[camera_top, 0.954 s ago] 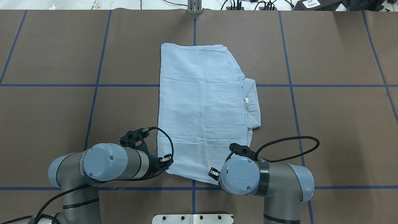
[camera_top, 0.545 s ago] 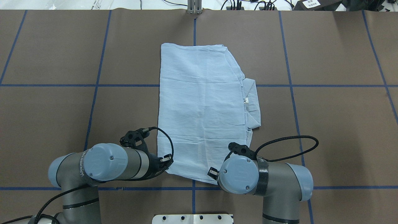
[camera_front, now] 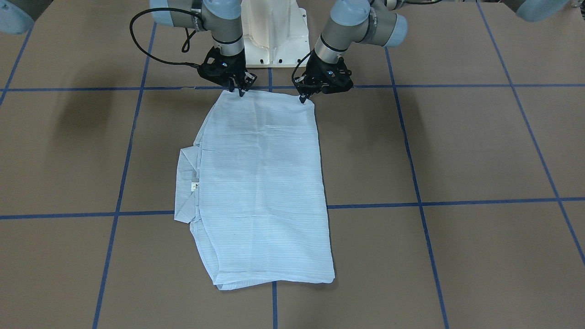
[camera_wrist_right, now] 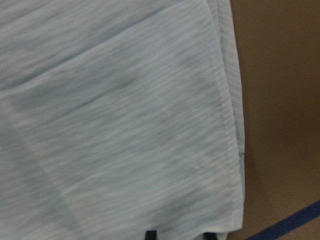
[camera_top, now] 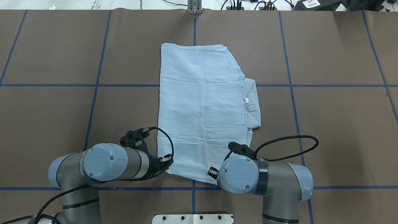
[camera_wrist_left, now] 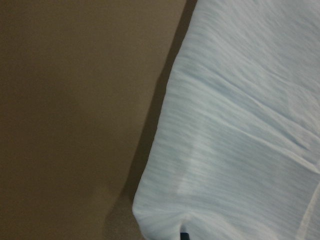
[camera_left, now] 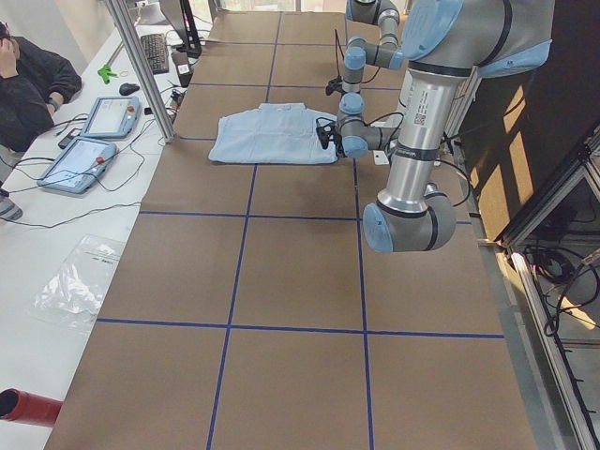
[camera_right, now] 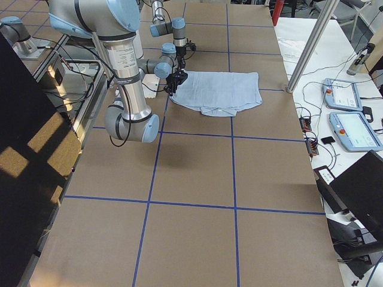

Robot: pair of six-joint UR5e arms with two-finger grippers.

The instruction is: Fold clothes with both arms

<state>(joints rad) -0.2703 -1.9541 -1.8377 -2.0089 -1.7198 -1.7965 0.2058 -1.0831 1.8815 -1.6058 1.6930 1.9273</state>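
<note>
Two corners on the near edge of the shirt [camera_top: 199, 105] are where we think trouble could start. The shirt lies flat in the middle of the table [camera_top: 326, 124], folded into a long rectangle that runs away from the robot.

On the left, the left gripper [camera_front: 303, 97] stands tip-down on the near left corner. Its wrist view shows the cloth puckering around a single dark tip, so we judge the fingers to be pinched together on that corner. The cloth is thin and lies in several layers. A shallow pinch might take only the top sheet, and the fold would then peel open on lifting.

Across the middle, the near edge runs slightly slanted. If the two arms rise unevenly, we would expect a skewed fold.

On the right, the right gripper [camera_front: 240, 91] sits at the other near corner. Its wrist view shows two dark tips a narrow gap apart with the hem between them. They have not clamped yet, and a loose hold here would let this corner slip. Beyond it, the collar [camera_top: 252, 102] and its neck tag [camera_top: 246, 100] poke out past the right side and could drag.

The cloth is light blue, finely striped and softly creased, with a stitched hem. It looks limp rather than crisp. The table cover is matte brown with blue lines crossing it.
</note>
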